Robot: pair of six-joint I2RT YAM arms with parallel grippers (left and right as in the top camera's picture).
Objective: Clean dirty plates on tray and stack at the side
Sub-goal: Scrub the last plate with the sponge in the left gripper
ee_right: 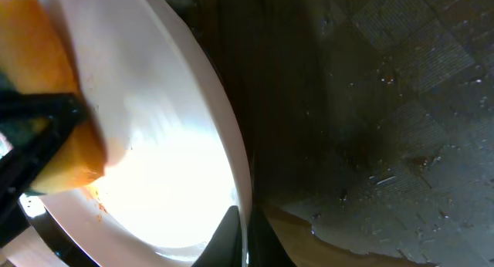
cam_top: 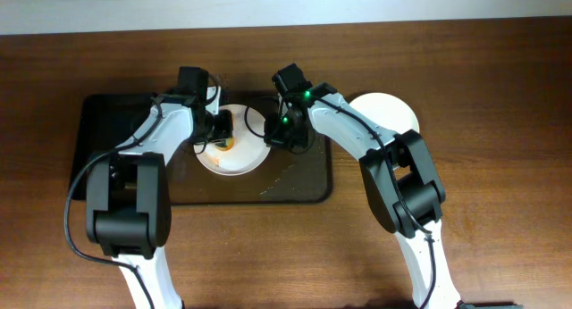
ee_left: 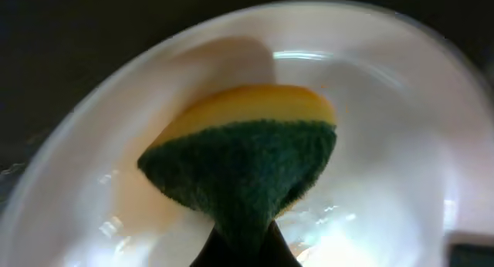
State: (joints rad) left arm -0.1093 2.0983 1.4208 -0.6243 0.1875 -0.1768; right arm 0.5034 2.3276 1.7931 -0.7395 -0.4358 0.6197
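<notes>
A white plate with orange smears lies on the black tray. My left gripper is shut on a yellow and green sponge and presses it onto the plate's inner surface. My right gripper is shut on the plate's right rim. In the right wrist view the sponge shows at the far left with orange residue near it. A clean white plate lies on the table to the right of the tray.
The tray is wet with water drops to the right of the plate. The brown wooden table surrounds the tray. Both arms cross over the tray's upper half.
</notes>
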